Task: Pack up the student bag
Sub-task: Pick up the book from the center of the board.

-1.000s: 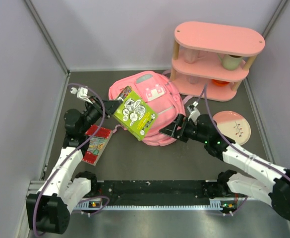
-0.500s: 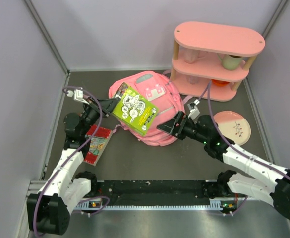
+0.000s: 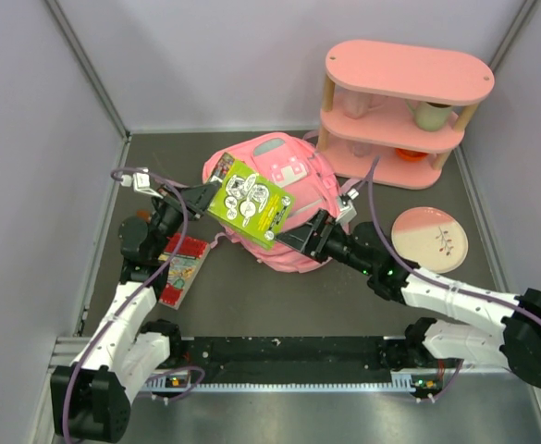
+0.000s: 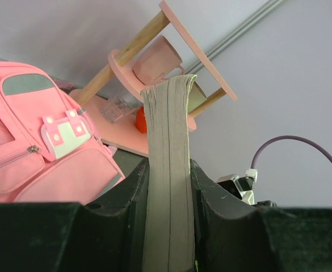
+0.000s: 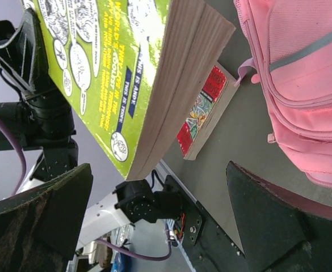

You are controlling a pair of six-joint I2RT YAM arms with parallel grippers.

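The student bag (image 3: 293,171), a pink backpack, lies in the middle of the table; it also shows as the bag (image 4: 29,153) and the bag (image 5: 302,85). A thick green book (image 3: 250,202) hangs tilted above the bag's left side. My left gripper (image 3: 205,196) is shut on the book's left edge, and the page block (image 4: 167,170) is pinched between the jaws. My right gripper (image 3: 300,239) stands open just off the book's lower right corner, apart from it. The green cover (image 5: 103,68) fills the upper left of the right wrist view, with nothing between the right gripper (image 5: 160,209) jaws.
A red-covered book (image 3: 181,268) lies flat on the table left of the bag, below the left arm. A pink oval shelf unit (image 3: 404,106) with cups stands at the back right. A pink plate (image 3: 430,238) sits right of the bag. Walls close in on both sides.
The left arm has carried the green book a little up and toward the bag's top. The right gripper has slid left along the bag's front toward the book's corner and opened slightly wider.
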